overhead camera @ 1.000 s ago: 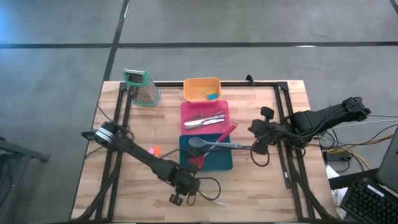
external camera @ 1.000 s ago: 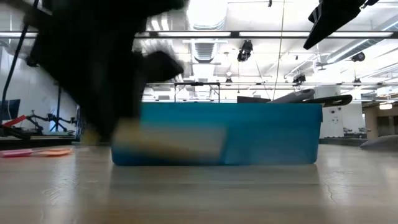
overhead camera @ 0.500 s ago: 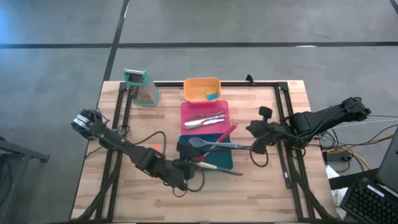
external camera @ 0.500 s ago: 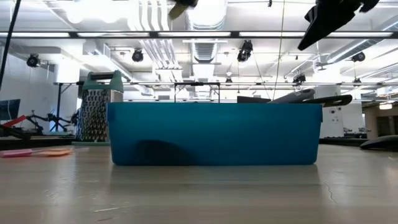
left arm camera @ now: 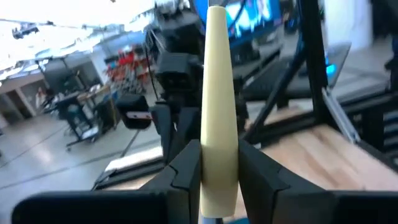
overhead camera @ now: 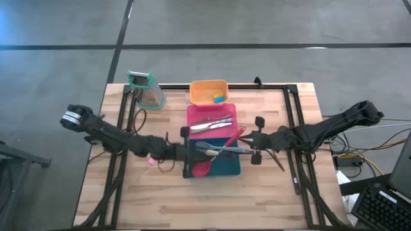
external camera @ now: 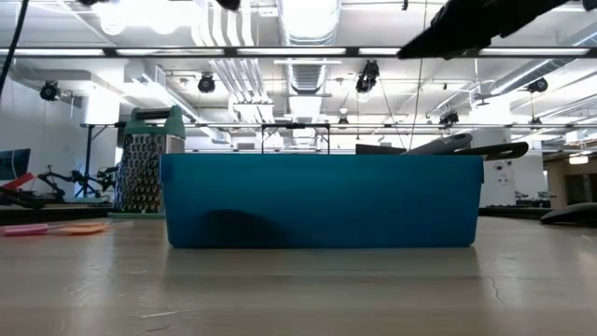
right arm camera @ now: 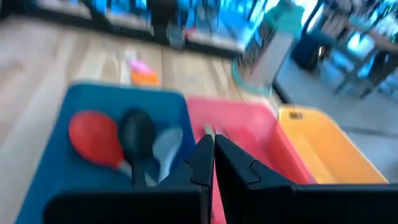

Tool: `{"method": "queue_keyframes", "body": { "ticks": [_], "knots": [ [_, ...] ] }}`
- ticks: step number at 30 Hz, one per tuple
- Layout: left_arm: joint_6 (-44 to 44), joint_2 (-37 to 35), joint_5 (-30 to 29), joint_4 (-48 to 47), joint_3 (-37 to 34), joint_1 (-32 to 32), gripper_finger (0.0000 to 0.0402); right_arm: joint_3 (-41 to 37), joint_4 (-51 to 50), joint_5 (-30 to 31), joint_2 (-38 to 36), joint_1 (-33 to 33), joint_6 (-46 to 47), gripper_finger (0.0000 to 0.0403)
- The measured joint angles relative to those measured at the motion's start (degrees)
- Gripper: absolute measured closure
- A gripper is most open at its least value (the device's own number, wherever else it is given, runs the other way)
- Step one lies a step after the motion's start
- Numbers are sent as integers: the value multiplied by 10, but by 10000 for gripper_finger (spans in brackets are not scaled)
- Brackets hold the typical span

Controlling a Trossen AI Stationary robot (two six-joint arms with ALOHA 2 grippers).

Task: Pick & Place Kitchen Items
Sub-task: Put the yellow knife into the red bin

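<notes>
My left gripper (overhead camera: 187, 153) is shut on a cream-handled utensil (left arm camera: 217, 81) and points level at the left side of the teal tray (overhead camera: 225, 168). That tray holds a red spoon (right arm camera: 93, 135), a black spoon (right arm camera: 138, 138) and a grey spoon (overhead camera: 221, 150). Metal cutlery (overhead camera: 210, 123) lies in the pink tray (overhead camera: 192, 114) behind it. My right gripper (overhead camera: 254, 151) is shut on nothing and hovers over the teal tray's right edge. A small pink piece (overhead camera: 152, 160) lies on the table under my left arm. My left gripper pinches the utensil's cream handle (left arm camera: 217, 146) between its two fingers (left arm camera: 186, 168). They come level from the table's left and lie along it. The handle sticks out ahead of the fingertips, lifted clear of the table. Its other end is hidden behind the gripper.
The orange tray (overhead camera: 200, 86) with small blue and yellow pieces stands at the far middle. The green-topped grater (overhead camera: 146, 90) stands at the far left. Black frame rails (overhead camera: 122, 128) run along the table's left, right and far sides. In the low view, the teal tray's front wall (external camera: 322, 201) fills the middle.
My left gripper has lifted the cream-handled utensil from near the table's near edge. It has carried it up and toward the teal tray, tipping from pointing down to level. My right gripper has moved level a little toward the teal tray's right edge and tipped nearer to level, staying shut.
</notes>
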Motion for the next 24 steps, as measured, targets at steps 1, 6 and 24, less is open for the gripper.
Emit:
{"method": "queue_keyframes", "body": {
  "ticks": [1,6,24],
  "knots": [
    [-3,0,22,22,-10,12,320,-12,42,-2,2,0,-7,394],
    [-21,10,83,83,-30,59,320,-58,204,-12,2,0,-29,370],
    [-28,61,144,113,15,109,320,-29,284,-90,14,0,-64,217]
  ]
}}
